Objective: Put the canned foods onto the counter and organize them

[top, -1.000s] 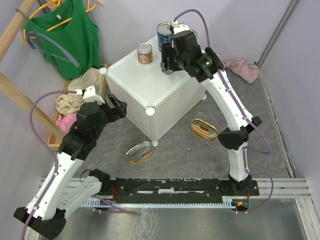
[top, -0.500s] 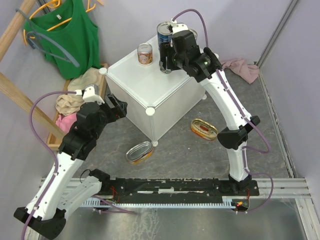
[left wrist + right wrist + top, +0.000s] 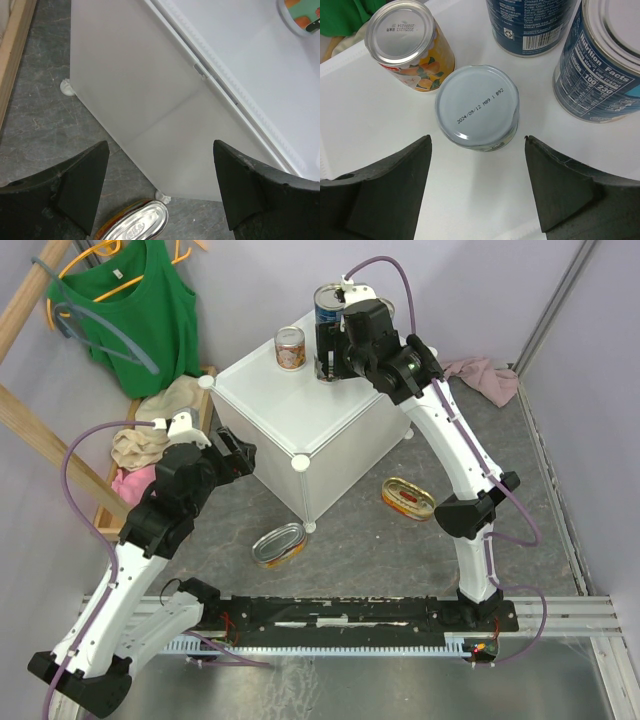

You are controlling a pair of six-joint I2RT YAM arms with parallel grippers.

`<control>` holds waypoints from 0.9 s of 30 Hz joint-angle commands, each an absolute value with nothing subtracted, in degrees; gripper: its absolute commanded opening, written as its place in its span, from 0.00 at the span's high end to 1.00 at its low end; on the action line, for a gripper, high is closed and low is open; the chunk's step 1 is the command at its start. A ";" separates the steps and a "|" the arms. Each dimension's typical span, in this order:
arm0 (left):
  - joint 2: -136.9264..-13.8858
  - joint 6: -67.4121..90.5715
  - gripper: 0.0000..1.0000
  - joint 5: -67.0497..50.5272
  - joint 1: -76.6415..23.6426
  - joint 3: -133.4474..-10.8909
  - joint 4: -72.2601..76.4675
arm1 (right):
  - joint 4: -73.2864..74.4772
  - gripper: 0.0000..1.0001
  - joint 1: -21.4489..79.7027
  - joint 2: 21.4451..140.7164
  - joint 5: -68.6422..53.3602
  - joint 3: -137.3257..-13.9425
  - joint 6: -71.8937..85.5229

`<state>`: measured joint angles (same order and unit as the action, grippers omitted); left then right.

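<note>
White cube cabinet (image 3: pixel 300 410): four cans are being carried upright on its top, axes vertical. Right gripper (image 3: pixel 477 139) is being held unclenched, jaws partly spread astride the small pale-lidded can (image 3: pixel 476 107), gaps showing on both sides. Left gripper (image 3: pixel 160 192) is being held wide open beside the cabinet wall, empty. Two tall blue cans (image 3: pixel 600 70) and an orange-labelled can (image 3: pixel 410 45) are standing close by. Two oval tins (image 3: pixel 278 545) are lying flat on the floor.
</note>
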<state>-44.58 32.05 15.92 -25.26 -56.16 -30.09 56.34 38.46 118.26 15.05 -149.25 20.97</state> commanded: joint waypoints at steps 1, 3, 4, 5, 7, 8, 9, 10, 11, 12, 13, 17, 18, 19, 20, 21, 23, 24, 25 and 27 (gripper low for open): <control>-44.58 33.51 0.09 15.32 -25.64 -56.60 -27.83 | 53.88 0.17 38.23 118.82 14.77 -151.19 20.33; -44.66 33.57 0.09 15.31 -25.66 -56.67 -27.84 | 53.88 0.17 38.26 118.73 14.76 -151.17 20.35; -44.68 33.57 0.09 15.36 -25.66 -56.66 -27.82 | 53.88 0.17 38.22 118.63 14.77 -151.13 20.31; -44.65 33.57 0.09 15.30 -25.73 -56.62 -27.86 | 53.88 0.17 38.28 118.58 14.77 -151.10 20.29; -44.63 33.57 0.09 15.38 -25.75 -56.53 -27.86 | 53.81 0.17 38.23 118.28 14.77 -150.85 20.24; -44.62 33.57 0.09 15.40 -25.75 -56.44 -27.82 | 53.75 0.17 38.23 118.13 14.77 -150.63 20.28; -44.59 33.64 0.09 15.39 -25.82 -56.37 -27.86 | 53.71 0.17 38.23 118.01 14.71 -150.39 20.26; -44.55 33.66 0.09 15.47 -25.84 -56.34 -27.85 | 53.67 0.17 38.30 117.70 14.68 -150.12 20.25; -44.48 33.66 0.09 15.53 -25.84 -56.20 -27.79 | 53.50 0.17 38.17 117.49 14.68 -149.78 20.27; -44.29 33.64 0.09 15.54 -25.82 -56.10 -27.84 | 53.32 0.17 38.21 117.24 14.60 -149.43 20.26; -44.20 33.66 0.09 15.58 -25.84 -56.00 -27.85 | 53.20 0.18 38.31 116.94 14.59 -149.18 20.30; -44.01 33.66 0.09 15.64 -25.92 -55.77 -27.88 | 52.45 0.18 38.23 115.47 14.52 -146.25 20.42; -43.95 33.74 0.09 15.59 -25.91 -55.69 -27.89 | 52.20 0.18 38.25 115.10 14.50 -145.72 20.47; -43.95 33.75 0.09 15.58 -25.85 -55.64 -27.88 | 52.06 0.18 38.24 114.73 14.50 -145.15 20.48; -43.79 33.75 0.09 15.58 -25.92 -55.56 -27.87 | 51.91 0.18 38.27 114.29 14.50 -144.65 20.47; -43.83 33.79 0.09 15.57 -25.95 -55.43 -27.91 | 51.75 0.18 38.24 113.93 14.50 -144.13 20.55; -43.71 33.82 0.09 15.56 -25.97 -55.31 -27.94 | 51.41 0.18 38.28 113.22 14.63 -143.10 20.52; -43.70 33.84 0.09 15.56 -26.01 -55.29 -27.89 | 51.22 0.18 38.26 112.73 14.60 -142.35 20.56; -43.62 33.91 0.09 15.62 -26.01 -55.25 -27.92 | 51.08 0.18 38.24 112.42 14.59 -141.92 20.57; -43.55 33.93 0.09 15.60 -25.99 -55.13 -27.93 | 50.90 0.18 38.28 112.01 14.59 -141.24 20.71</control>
<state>-44.45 32.12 15.92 -25.65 -55.40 -29.98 54.02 38.46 116.95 14.85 -141.73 20.95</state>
